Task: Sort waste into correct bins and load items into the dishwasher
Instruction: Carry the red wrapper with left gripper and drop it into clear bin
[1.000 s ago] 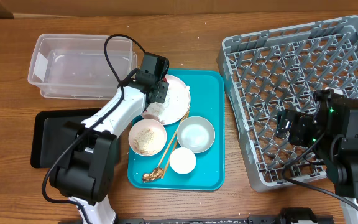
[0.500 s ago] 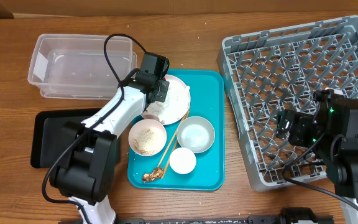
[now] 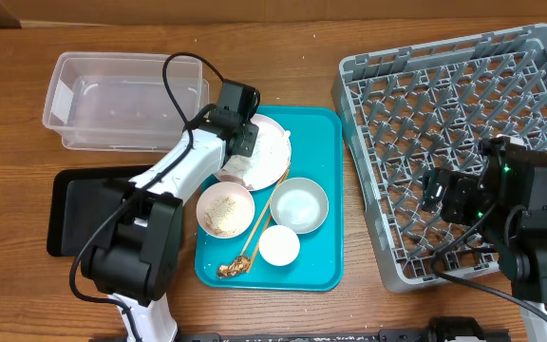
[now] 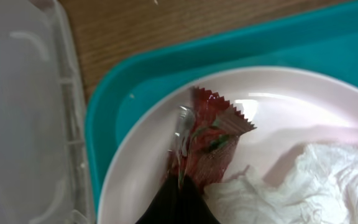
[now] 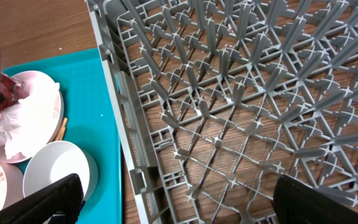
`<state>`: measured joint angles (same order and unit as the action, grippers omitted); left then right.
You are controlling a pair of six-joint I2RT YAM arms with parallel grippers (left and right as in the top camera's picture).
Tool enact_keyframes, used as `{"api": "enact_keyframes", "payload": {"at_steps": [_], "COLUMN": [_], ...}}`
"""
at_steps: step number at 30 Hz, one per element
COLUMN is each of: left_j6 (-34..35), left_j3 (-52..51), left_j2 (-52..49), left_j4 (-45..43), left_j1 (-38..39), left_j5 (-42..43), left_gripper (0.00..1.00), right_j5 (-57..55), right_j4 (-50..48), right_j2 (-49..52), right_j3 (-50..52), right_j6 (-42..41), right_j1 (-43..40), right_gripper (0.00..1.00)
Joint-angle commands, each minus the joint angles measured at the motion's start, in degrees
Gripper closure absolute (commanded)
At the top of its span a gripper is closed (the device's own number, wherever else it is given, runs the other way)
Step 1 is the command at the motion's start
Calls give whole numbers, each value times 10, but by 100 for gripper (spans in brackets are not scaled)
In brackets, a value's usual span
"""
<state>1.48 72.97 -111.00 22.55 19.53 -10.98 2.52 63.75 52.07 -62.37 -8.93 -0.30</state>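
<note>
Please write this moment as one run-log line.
left claw: shut on red wrapper, on plate | right claw: open, over dish rack

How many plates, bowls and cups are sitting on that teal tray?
Plate: 1
Bowls: 2, the pinkish bowl and the grey bowl
Cup: 1
Total: 4
</note>
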Motion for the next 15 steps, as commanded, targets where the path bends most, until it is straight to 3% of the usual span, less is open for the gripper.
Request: {"api": "enact_keyframes", "payload": {"at_steps": [1,7,15], "left_j6": [2,-4,-2], "left_j3": [58,97,97], "left_j2": [59,120,120], "left_j4": [30,46,47], "left_j1": [3,-12,-86], "left_j5": [-63,-131,-118], "left_gripper": [96,96,95], "right_j5": [-5,-5,-5], "right_j4": [-2,-1,-1], "right_j2": [-5,-5,-5], "right_j3": [-18,-18,-18], "right_j6": [3,3,3], "right_j1": [2,2,2], "right_gripper": [0,0,0]}}
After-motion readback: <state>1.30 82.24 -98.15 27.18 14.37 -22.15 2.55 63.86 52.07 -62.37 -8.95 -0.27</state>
